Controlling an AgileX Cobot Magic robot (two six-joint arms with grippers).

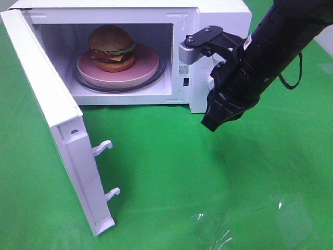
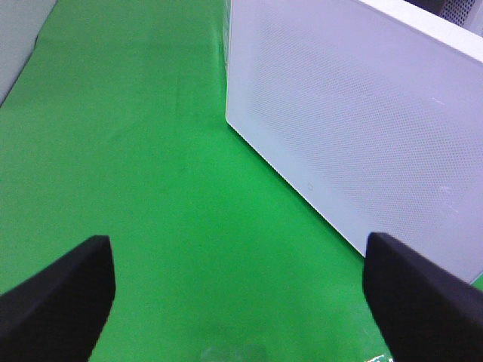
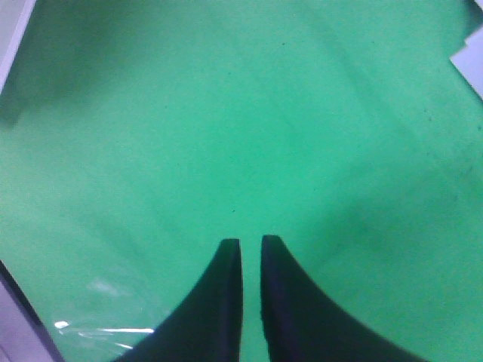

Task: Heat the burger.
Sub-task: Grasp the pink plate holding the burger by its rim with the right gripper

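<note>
**A:** What are the grippers doing?

**B:** The right gripper (image 3: pixel 250 245) points down at the cloth. Its two black fingers are almost together, with only a thin slit between the tips, and nothing is held. The left gripper (image 2: pixel 235 249) is released. Its fingers are spread wide over bare cloth and it is also empty.

**A:** What surface is beneath them?

**B:** A tabletop (image 1: pixel 208 177) covered in bright green cloth, which fills the overhead view to every edge. A crumpled scrap of clear film (image 1: pixel 213 229) lies on the cloth near the front edge. The right gripper hangs above the cloth without touching it.

**A:** What is nearest the right gripper?

**B:** A white microwave (image 1: pixel 218 21). The right arm's black body is in front of its right side panel. The microwave door (image 1: pixel 57 120) is swung fully open to the left, with two white latch hooks on its free edge.

**A:** And near the left gripper?

**B:** A white panel with a fine dotted pattern (image 2: pixel 362 113) stands on the cloth beyond the fingers. I cannot tell which part of the microwave it is.

**A:** Where is the burger?

**B:** The burger (image 1: pixel 111 48) is inside the microwave cavity. It sits upright on a round pink plate (image 1: pixel 148 65), which rests on the glass turntable (image 1: pixel 88 84). In the overhead view it is to the left of the right gripper and further back, well apart from it.
</note>
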